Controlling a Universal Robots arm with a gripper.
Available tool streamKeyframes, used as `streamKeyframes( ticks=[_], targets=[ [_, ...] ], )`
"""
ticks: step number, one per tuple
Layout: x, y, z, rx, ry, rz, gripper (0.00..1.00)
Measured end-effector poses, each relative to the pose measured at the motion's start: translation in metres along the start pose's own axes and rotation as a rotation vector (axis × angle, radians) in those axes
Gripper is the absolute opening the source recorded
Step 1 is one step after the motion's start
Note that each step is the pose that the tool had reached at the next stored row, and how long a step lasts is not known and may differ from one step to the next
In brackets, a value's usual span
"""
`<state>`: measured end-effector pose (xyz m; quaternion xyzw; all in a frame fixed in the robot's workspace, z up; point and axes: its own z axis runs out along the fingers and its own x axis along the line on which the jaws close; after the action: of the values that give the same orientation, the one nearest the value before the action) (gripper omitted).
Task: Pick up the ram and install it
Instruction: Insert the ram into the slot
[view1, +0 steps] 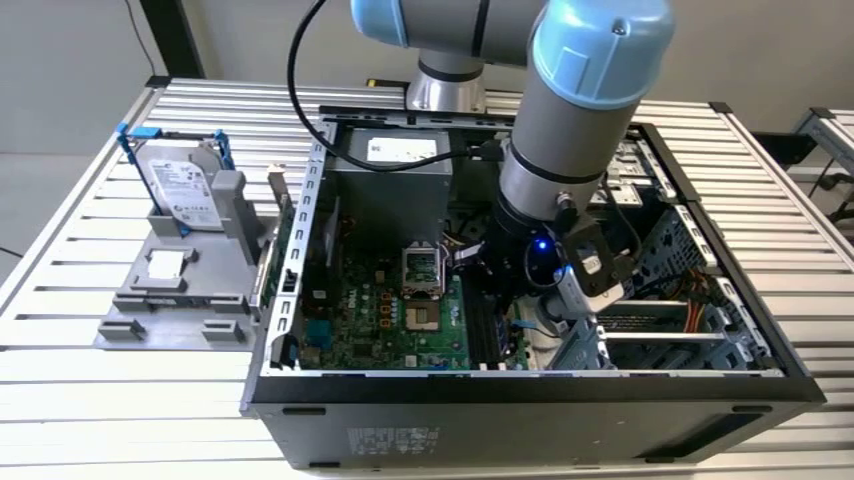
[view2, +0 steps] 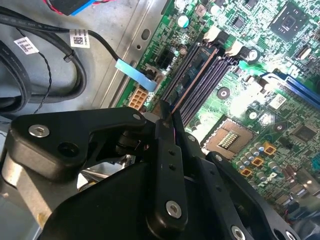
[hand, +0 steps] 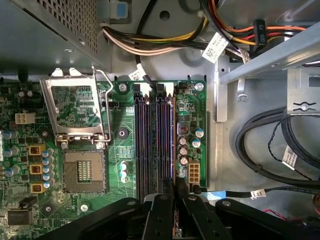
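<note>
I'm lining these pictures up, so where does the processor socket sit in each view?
Exterior view: processor socket, mid-board, on the exterior view's left of the arm.
First wrist view: next to the hinged metal frame.
Second wrist view: beside the row of orange parts.
Shared landmark: the black memory slots alongside it.

Thin ram stands edge-on, pinched in the claw.

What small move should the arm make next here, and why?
Probably a short, straight descent, I would judge. The gripper hangs low inside the case, lined up with the black memory slot nearest the green motherboard's edge, close above it. Whether it holds the ram, or the ram is seated, cannot be told, so go slowly.
</note>
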<state>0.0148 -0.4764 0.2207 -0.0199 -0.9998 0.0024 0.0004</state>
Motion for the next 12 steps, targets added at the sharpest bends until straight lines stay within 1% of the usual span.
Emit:
streamKeyframes(
  ticks=[2, 8, 12],
  targets=[
    [0.0000, 0.0000, 0.0000, 0.0017, -0.0001, 0.000, 0.00],
    [0.0000, 0.0001, -0.0001, 0.0019, -0.0001, 0.000, 0.00],
    [0.0000, 0.0000, -0.0013, 0.0022, 0.0000, 0.000, 0.00]
  ],
)
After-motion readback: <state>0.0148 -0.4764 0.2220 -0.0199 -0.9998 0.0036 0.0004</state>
